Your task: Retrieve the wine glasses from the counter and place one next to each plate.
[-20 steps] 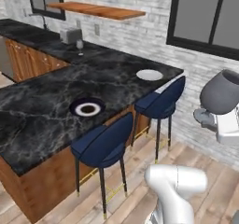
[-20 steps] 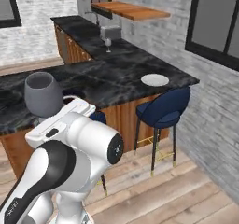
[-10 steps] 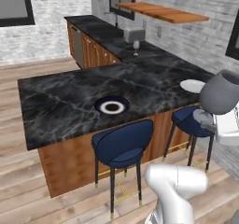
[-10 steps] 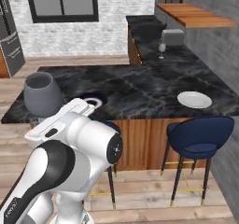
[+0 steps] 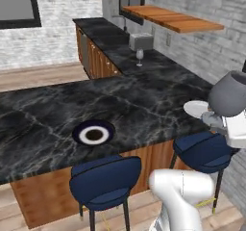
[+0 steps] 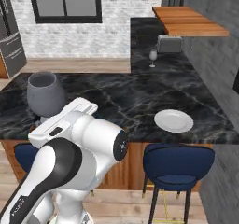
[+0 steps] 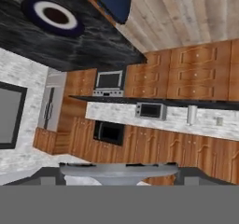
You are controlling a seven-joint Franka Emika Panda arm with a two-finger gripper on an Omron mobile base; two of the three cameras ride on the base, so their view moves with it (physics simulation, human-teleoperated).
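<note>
My gripper [image 7: 119, 175] is shut on a smoky grey wine glass [image 5: 229, 94], held up near the base cameras; its bowl [image 6: 44, 93] stands upright above the white hand, which hides the fingers. In the hand view the glass shows as a grey disc [image 7: 119, 170] between the dark tips. The second wine glass [image 5: 140, 56] stands on the black marble counter [image 5: 139, 97] in front of the toaster [image 5: 141, 41]. A white plate [image 6: 173, 120] lies near the counter's front edge. The dark blue plate [image 5: 93, 133] lies further left.
Two blue stools [image 5: 105, 179] [image 6: 177, 164] stand against the counter's front. A brown wooden shelf [image 5: 173, 20] hangs on the brick wall above the toaster. The hand view looks across a wood floor [image 7: 186, 13] to wooden cabinets [image 7: 186, 73] with a microwave [image 7: 150, 110].
The whole scene has swung in both base views, so the cameras have moved: the counter's front now faces me and the plates are nearer. The glass stays in the gripper.
</note>
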